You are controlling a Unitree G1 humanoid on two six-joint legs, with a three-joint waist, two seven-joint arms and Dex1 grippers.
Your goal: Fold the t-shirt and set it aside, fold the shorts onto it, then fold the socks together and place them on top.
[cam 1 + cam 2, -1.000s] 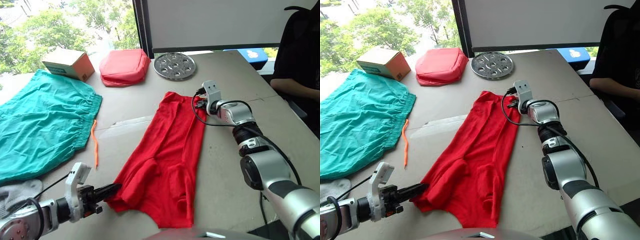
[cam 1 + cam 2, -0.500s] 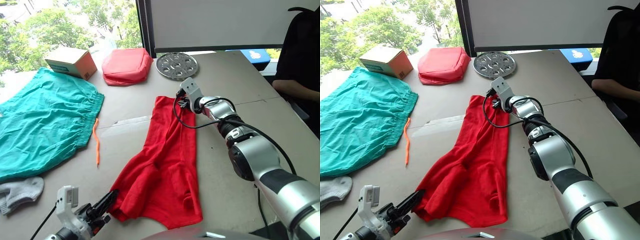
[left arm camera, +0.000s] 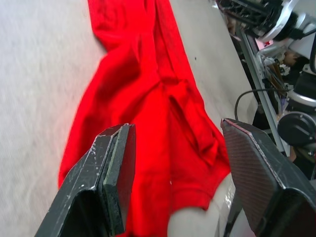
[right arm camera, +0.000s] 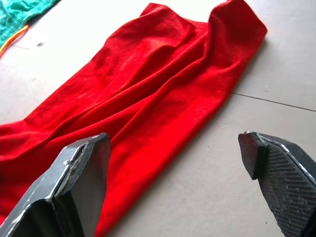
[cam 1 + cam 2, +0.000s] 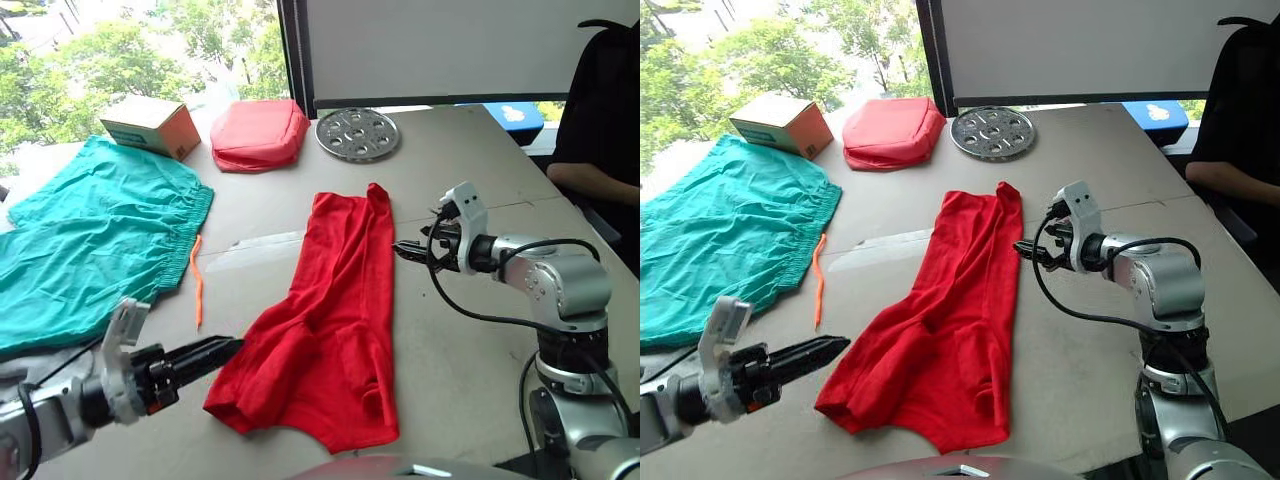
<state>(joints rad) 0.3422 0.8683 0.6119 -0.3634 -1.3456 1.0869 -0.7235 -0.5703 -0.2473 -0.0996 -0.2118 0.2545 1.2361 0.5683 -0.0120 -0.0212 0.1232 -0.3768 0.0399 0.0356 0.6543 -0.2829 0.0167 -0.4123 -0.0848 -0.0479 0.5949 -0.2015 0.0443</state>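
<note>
**A:** Where does the t-shirt (image 5: 330, 320) lie?

**B:** In the middle of the table (image 5: 470, 150), folded lengthwise into a long rumpled strip that runs from the near edge away toward the perforated metal disc (image 5: 357, 133). The near end is wider and bunched; the far end narrows to a raised corner.

**A:** So how far along is the job?

**B:** Early, I'd judge. The shirt has its side folds at most. It isn't folded short or set aside. The shorts (image 5: 90, 245) lie spread flat well to the left, orange drawstring (image 5: 196, 285) trailing between them and the shirt. The socks aren't stacked on anything (a scrap of grey-white at the near left edge may be one, I can't be sure).

**A:** And the grippers?

**B:** The left gripper (image 5: 215, 352) points at the shirt's near left corner, just beside it, jaws apart and holding nothing. The right gripper (image 5: 410, 251) sits just beside the shirt's right edge, spread wide over the cloth, also empty.

**A:** Counts?

**B:** One t-shirt, one pair of shorts, one drawstring, one disc, one padded pinkish-red pouch (image 5: 260, 133), one cardboard box (image 5: 150, 125), two grippers. A person in black sits at the far right.
</note>
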